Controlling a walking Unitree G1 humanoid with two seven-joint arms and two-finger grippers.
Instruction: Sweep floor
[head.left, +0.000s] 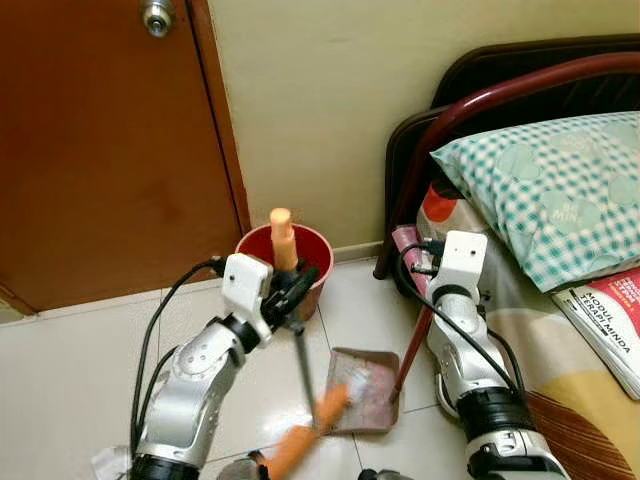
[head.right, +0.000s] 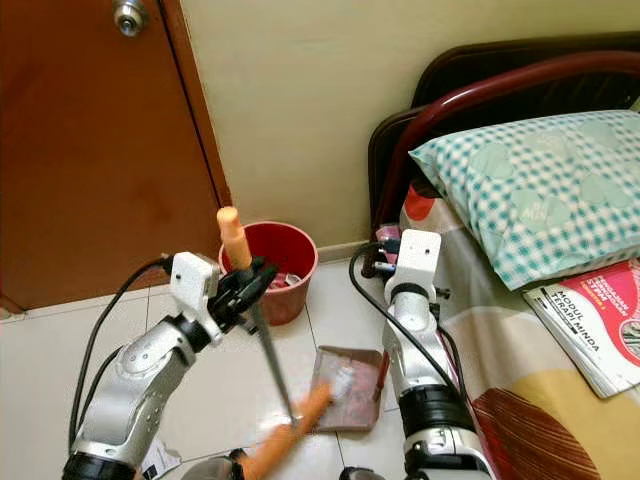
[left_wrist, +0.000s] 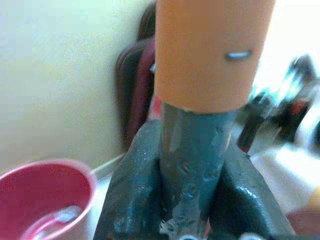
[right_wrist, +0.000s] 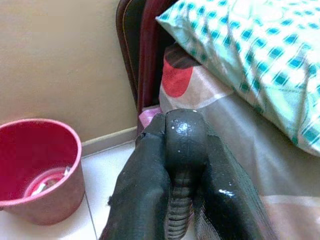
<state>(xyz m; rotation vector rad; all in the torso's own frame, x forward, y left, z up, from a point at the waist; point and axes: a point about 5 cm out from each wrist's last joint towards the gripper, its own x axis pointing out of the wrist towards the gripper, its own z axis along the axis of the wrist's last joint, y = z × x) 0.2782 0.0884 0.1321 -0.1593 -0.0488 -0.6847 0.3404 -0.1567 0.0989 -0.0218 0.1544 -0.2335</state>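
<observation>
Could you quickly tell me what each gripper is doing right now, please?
Left gripper: shut on the broom handle.
Right gripper: shut on the dustpan handle.

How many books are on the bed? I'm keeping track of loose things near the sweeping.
1 for sure: a red and white book lies on the bed's sheet, just below the checked pillow. More may lie hidden beneath it.

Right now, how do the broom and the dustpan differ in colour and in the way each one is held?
The broom has an orange top and bristle end on a dark shaft; the dustpan is brownish red. The left gripper is closed on the broom's shaft, below the orange cap, while the right gripper is closed on the dustpan's black handle end. The broom slants; the dustpan's pan lies flat on the floor tiles. Both meet at the pan.
</observation>
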